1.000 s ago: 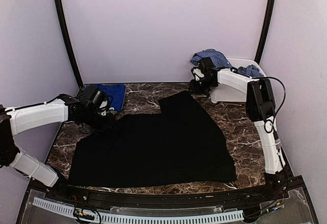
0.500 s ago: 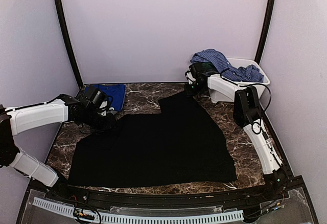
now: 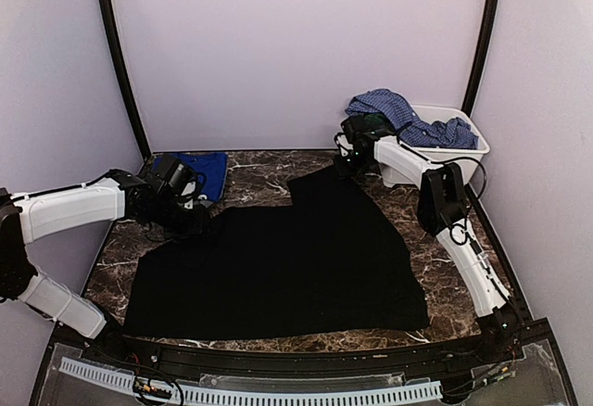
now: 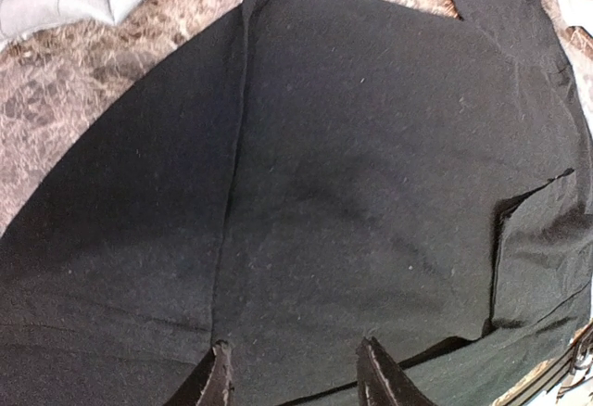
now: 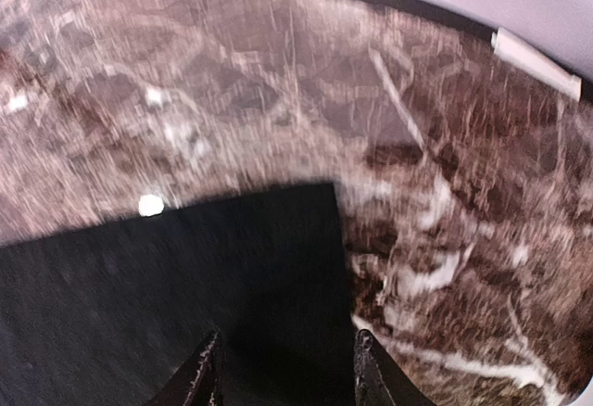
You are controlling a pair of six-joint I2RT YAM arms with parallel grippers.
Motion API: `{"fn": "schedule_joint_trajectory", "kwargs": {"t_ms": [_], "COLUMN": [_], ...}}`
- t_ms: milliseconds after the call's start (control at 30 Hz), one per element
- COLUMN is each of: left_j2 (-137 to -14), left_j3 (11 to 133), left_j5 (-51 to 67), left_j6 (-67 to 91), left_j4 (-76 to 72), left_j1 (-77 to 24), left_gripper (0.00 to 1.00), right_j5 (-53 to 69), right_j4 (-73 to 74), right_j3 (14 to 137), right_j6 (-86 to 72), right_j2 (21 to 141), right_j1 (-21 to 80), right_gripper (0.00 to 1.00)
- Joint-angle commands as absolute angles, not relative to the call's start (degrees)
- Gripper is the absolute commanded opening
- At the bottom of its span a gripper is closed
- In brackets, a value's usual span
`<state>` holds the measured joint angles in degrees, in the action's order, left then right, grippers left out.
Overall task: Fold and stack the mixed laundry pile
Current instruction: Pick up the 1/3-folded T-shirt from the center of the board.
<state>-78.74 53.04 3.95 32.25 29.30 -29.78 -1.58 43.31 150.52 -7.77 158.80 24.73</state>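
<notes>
the black garment lies flat on the table, long axis left to right. the right gripper, jaws apart, hangs over its far corner. the left gripper, jaws also apart, is over its far-left edge.

Left wrist view: the black garment runs off the bottom and both sides, its hems lost. The left fingers show just 2 tips, the rest cut by the bottom edge. The right wrist view is smeared, the table veins blurred and the right fingers cropped too. From above, the royal-blue tee sits half behind the left arm, and the blue checked shirt hides most of the white bin.
</notes>
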Motion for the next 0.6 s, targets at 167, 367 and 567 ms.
{"fn": "schedule_joint_trajectory", "kwargs": {"t_ms": [167,367,567], "left_j2": [-78.22,-79.08,-82.6], "left_j3": [54.67,55.1,57.79], "left_j5": [3.6,1.96,0.83], "left_j6": [30.72,29.15,24.75], "left_j4": [29.89,30.51,30.81], "left_j1": [-29.53,-29.05,-26.53], "left_gripper": [0.45,0.46,0.43], "right_j5": [-4.48,1.69,4.67], "right_j4": [47.26,46.84,38.44], "right_j3": [145.1,144.34,135.14], "right_j6": [-6.87,-4.78,-7.02], "right_j2": [158.52,157.78,147.04], "right_j1": [24.47,25.16,25.53], "right_gripper": [0.31,0.0,0.0]}}
